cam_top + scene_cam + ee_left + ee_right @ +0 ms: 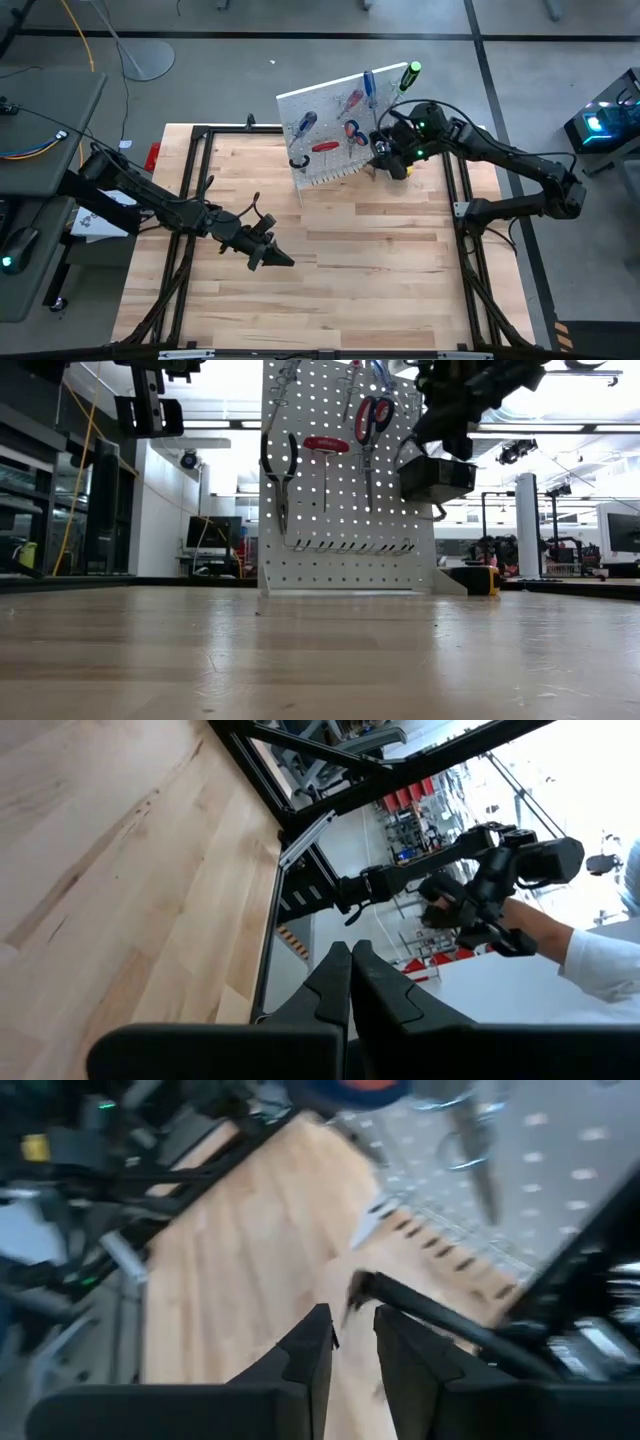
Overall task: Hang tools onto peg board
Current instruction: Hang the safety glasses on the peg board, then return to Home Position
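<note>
The white peg board (335, 125) stands by its lower edge (350, 592) at the table's far side. On it hang dark-handled pliers (280, 470), a red T-handled tool (326, 446), scissors (372, 418), and red (352, 100), blue (369, 85) and green-black (410, 72) screwdrivers. A black bin (437, 478) is fixed to its right part. My right gripper (350, 1342) hovers just above this bin, slightly open, with nothing between its fingers. My left gripper (276, 258) is shut and holds nothing, above the table's near left.
A black metal frame (200, 135) rims the wooden table. A yellow tape measure (484, 578) lies right of the board. A person's sleeve (600, 965) shows beyond the table. Bare wood (370, 260) spreads between the board and the near edge.
</note>
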`<state>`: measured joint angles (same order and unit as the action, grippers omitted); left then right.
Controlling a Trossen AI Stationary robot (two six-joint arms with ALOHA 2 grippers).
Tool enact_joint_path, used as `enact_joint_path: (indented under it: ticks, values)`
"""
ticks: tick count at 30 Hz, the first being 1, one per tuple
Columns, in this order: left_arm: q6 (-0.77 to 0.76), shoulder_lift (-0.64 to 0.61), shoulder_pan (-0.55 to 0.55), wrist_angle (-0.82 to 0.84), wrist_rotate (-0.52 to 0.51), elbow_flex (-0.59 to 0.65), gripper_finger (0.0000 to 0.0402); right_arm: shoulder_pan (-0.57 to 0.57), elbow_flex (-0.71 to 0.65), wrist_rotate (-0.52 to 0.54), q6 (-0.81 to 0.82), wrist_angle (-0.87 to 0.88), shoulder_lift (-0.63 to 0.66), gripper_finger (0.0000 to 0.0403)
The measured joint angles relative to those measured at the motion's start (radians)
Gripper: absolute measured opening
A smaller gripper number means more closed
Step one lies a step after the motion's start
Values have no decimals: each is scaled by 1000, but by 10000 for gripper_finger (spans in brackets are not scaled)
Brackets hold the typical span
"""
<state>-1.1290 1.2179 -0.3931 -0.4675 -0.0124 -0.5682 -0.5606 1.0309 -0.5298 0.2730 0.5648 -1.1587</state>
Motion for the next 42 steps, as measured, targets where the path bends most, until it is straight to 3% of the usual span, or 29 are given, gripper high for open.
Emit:
enact_joint_path:
  ticks: [5,12,24,31,36,39,42]
  values:
    - [7,0,0,0,0,0,0,-2,0,111,15,0,0,75]
    - [7,0,0,13,0,0,0,-2,0,127,13,-1,0,76]
    - [7,0,0,47,2,0,0,-2,0,74,-8,-54,24,77]
    - [-3,0,-11,104,158,0,0,0,23,-58,26,-33,104,76]
    - [14,0,-23,118,165,0,0,50,59,-75,76,63,209,76]
    - [62,-13,-4,121,137,0,0,120,65,-19,143,110,274,73]
    - [154,-37,45,122,27,0,0,215,65,127,192,163,324,47]
